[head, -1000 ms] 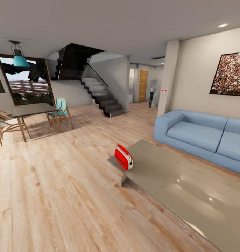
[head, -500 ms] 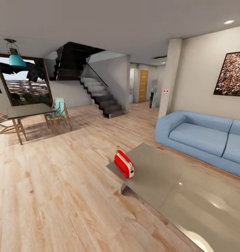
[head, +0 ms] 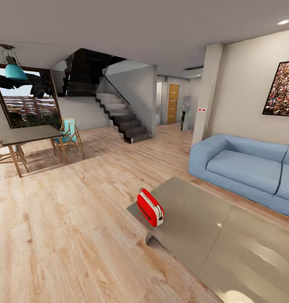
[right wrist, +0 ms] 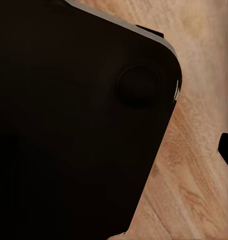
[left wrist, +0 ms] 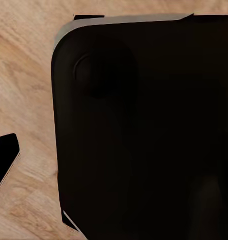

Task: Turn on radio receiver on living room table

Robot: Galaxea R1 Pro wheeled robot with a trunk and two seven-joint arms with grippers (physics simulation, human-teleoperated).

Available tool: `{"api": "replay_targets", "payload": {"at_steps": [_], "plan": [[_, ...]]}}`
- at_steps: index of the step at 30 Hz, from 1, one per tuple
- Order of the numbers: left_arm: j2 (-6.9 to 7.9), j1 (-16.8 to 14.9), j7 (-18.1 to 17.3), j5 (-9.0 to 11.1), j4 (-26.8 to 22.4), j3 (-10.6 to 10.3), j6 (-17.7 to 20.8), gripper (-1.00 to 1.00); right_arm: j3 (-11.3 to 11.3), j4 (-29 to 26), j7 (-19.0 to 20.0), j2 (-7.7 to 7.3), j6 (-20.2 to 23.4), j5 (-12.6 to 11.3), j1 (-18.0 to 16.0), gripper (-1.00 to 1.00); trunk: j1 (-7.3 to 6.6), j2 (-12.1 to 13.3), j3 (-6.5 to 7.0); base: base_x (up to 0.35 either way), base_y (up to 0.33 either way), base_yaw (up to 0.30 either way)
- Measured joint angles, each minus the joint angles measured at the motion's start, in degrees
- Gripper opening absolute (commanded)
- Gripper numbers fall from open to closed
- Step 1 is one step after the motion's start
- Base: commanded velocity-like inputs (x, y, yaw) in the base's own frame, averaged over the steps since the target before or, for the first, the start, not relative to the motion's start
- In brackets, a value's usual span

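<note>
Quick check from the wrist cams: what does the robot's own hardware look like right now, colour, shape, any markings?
Little of it can be made out. The left wrist view shows a matte black panel with rounded corners, a thin grey edge and a round recess. The right wrist view shows a similar black panel with a round boss. No cables or markings are visible. Fingers cannot be identified. Wood floor lies behind.

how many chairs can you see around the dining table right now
2. A teal-seated wooden chair stands at the far right end of the dark-topped dining table; a second wooden chair sits at its near left, cut by the picture's edge. More may be hidden beyond that edge.
</note>
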Motion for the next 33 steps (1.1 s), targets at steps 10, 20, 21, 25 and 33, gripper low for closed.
{"api": "replay_targets", "payload": {"at_steps": [10,20,21,25,33], "plan": [[0.0,0.0,0.0,0.0,0.0,0.01,-0.06,1.0,-0.09,0.0,0.0,0.11,0.2,-0.06,0.0,1.0,0.0,0.0,0.0,0.127,0.0,0.0],[0.09,0.0,-0.14,0.0,0.0,0.01,-0.09,1.0,-0.09,0.0,0.0,0.04,0.02,0.0,0.0,1.0,0.0,0.0,0.0,0.253,0.0,0.0],[0.09,0.0,-0.16,0.0,0.0,0.01,-0.09,1.0,-0.09,0.0,0.0,0.01,0.01,0.0,0.0,1.0,0.0,0.0,0.0,0.322,0.0,0.0],[0.09,0.0,-0.17,0.0,0.0,0.01,-0.13,1.0,-0.09,0.0,0.0,0.0,0.01,0.0,0.0,1.0,0.0,0.0,0.0,0.322,0.058,0.0],[0.09,0.0,-0.18,0.0,0.0,0.01,-0.14,1.0,-0.15,0.0,0.0,0.06,0.03,0.0,0.0,1.0,0.0,0.0,0.0,0.322,0.138,0.064]]}}
